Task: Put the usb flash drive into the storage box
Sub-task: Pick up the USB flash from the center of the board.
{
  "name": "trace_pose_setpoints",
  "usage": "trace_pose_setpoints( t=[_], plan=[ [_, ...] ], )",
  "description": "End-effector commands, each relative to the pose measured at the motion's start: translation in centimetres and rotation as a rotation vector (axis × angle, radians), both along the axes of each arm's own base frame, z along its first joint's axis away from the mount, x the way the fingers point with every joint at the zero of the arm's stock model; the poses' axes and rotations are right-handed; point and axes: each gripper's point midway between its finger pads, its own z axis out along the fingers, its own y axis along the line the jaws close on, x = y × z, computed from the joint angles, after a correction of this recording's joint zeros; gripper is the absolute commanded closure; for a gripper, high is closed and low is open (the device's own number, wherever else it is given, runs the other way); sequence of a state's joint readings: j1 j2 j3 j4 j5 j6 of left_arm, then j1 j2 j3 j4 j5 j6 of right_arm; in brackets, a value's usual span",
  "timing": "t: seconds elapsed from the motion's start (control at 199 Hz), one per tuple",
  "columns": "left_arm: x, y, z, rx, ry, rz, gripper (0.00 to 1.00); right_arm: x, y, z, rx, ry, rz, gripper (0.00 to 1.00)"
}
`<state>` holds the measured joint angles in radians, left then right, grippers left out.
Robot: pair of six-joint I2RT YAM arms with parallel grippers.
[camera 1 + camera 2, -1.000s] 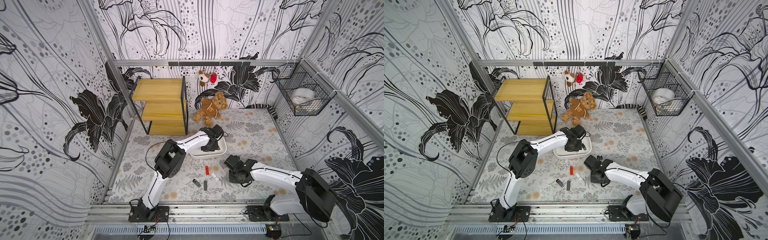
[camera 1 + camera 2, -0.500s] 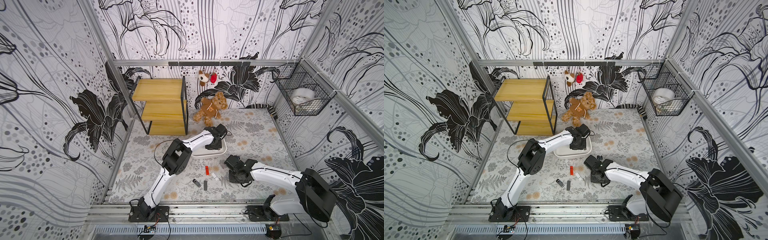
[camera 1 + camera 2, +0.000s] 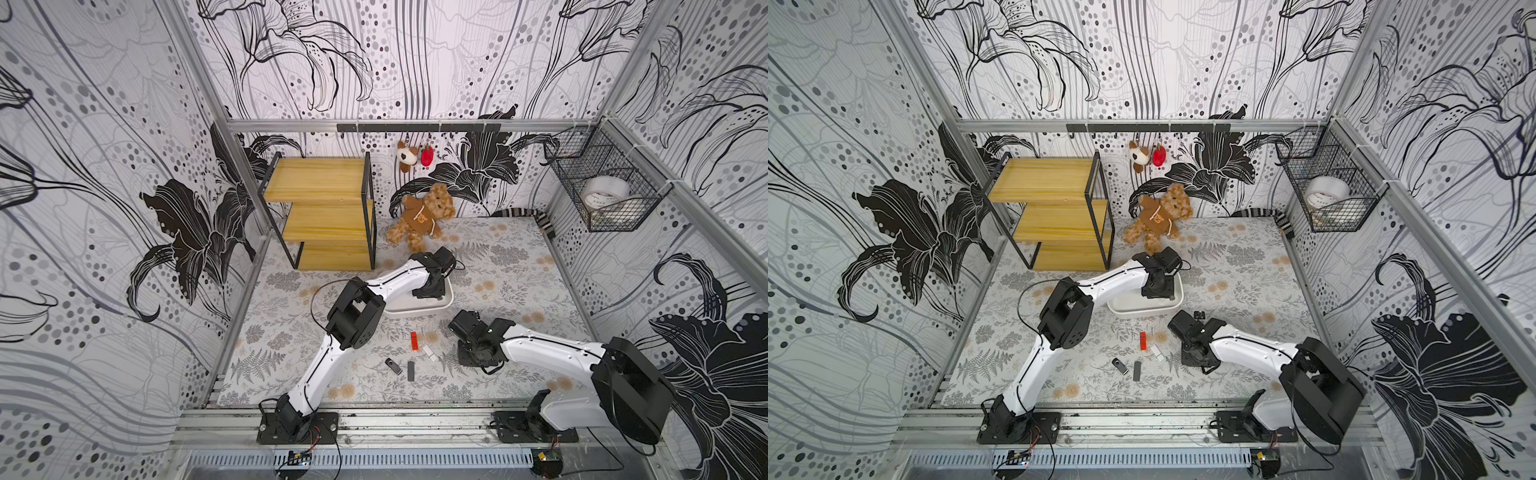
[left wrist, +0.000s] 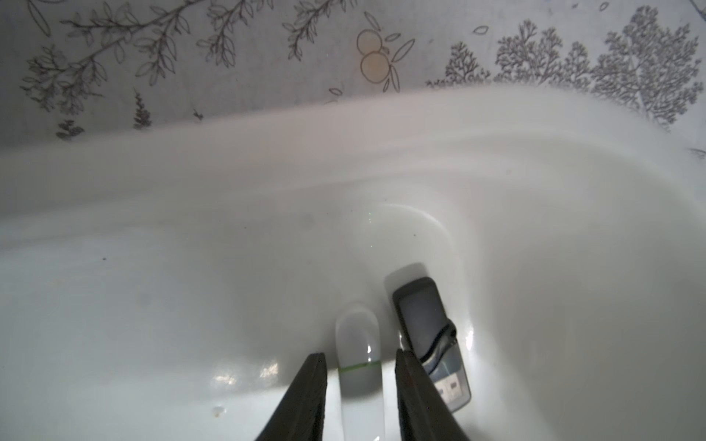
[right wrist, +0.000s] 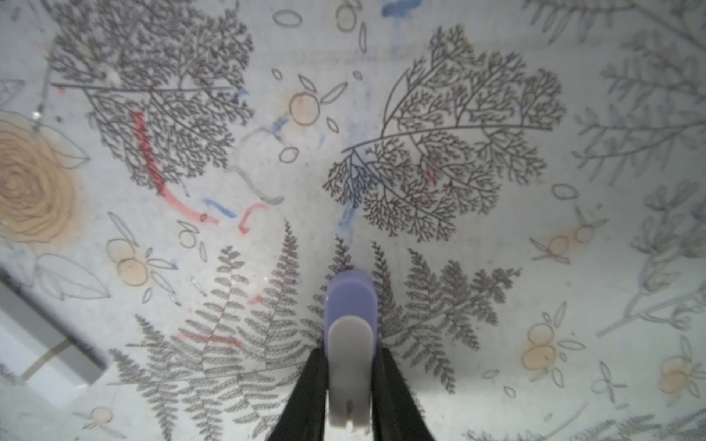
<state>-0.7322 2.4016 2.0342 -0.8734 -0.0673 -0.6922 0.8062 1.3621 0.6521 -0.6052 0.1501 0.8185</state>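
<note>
The white storage box (image 3: 419, 311) (image 3: 1142, 311) sits mid-table in both top views. My left gripper (image 4: 361, 355) reaches down into it (image 3: 432, 291). Its jaws stand open, with a gap on each side of a white usb flash drive with a green band (image 4: 357, 336) that lies on the box floor (image 4: 191, 305). A black drive with a cord (image 4: 420, 313) lies beside it in the box. My right gripper (image 5: 351, 349) (image 3: 473, 357) is shut on a purple and grey usb flash drive (image 5: 349, 305) just over the mat, right of the box.
Loose drives lie on the mat in front of the box: red (image 3: 414, 340), white (image 3: 429, 352), black (image 3: 393, 365) and dark grey (image 3: 411, 370). A teddy bear (image 3: 422, 216) and a wooden shelf (image 3: 328, 212) stand behind. A black wire basket (image 3: 606, 195) hangs on the right wall.
My left arm has reached a little further across the storage box, and its jaws have parted from the white drive. The right arm has not moved.
</note>
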Motion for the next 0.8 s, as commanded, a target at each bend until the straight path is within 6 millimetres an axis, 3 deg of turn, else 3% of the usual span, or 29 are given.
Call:
trace_pose_setpoints(
  t=[0.0, 0.115, 0.201, 0.336, 0.456, 0.577, 0.717, 0.797],
  plan=[
    [1.8, -1.0, 3.7, -0.081, -0.087, 0.01, 0.57, -0.2, -0.8, 0.3, -0.027, -0.005, 0.005, 1.0],
    [2.8, -1.5, 8.7, -0.157, -0.169, 0.038, 0.55, 0.4, -1.0, 2.0, -0.042, -0.037, 0.003, 1.0],
    [3.5, -0.3, 12.5, -0.178, -0.23, 0.062, 0.53, 1.1, -0.7, 3.6, -0.031, -0.072, -0.001, 1.0],
    [4.8, 4.9, 18.9, -0.203, -0.302, 0.15, 0.47, 2.7, -0.1, 7.0, -0.029, -0.14, 0.014, 1.0],
    [3.7, 9.2, 22.6, -0.155, -0.338, 0.171, 0.42, 5.7, 2.2, 10.9, -0.015, -0.222, 0.083, 1.0],
    [0.7, 12.1, 22.5, -0.077, -0.346, 0.174, 0.39, 9.4, 5.1, 13.3, -0.008, -0.269, 0.16, 1.0],
    [-4.1, 15.0, 19.2, -0.037, -0.294, 0.196, 0.38, 13.3, 8.0, 14.3, 0.034, -0.296, 0.198, 1.0],
    [-6.7, 15.7, 17.6, -0.048, -0.278, 0.207, 0.38, 15.0, 9.0, 14.2, 0.05, -0.293, 0.217, 1.0]
  ],
)
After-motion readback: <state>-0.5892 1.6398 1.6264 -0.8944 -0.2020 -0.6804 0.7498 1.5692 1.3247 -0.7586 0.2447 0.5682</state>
